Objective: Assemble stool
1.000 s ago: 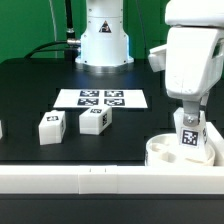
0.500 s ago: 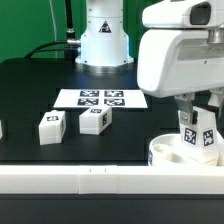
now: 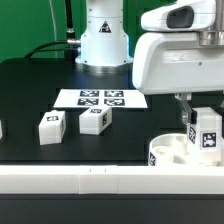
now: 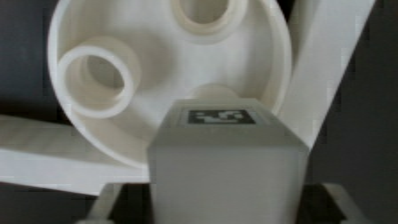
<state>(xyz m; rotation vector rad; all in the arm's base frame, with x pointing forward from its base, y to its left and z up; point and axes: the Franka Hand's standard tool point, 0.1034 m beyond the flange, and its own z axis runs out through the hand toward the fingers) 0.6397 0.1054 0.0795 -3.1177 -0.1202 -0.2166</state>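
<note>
Clamped a smooth, blocky white leg (image 3: 208,136) between the jaws of the gripper (image 3: 204,128). Showed a square black-and-white tag (image 4: 221,116), no words. Hung close to a round white seat (image 3: 166,154), maybe plastic.

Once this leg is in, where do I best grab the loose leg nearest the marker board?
Take the loose leg by its flat side faces, coming straight down from above: it sits blocky on the table, clear of the other leg.

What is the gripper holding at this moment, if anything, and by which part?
The gripper clamps a small white blocky plastic stool leg by its side faces, near its upper end.
</note>
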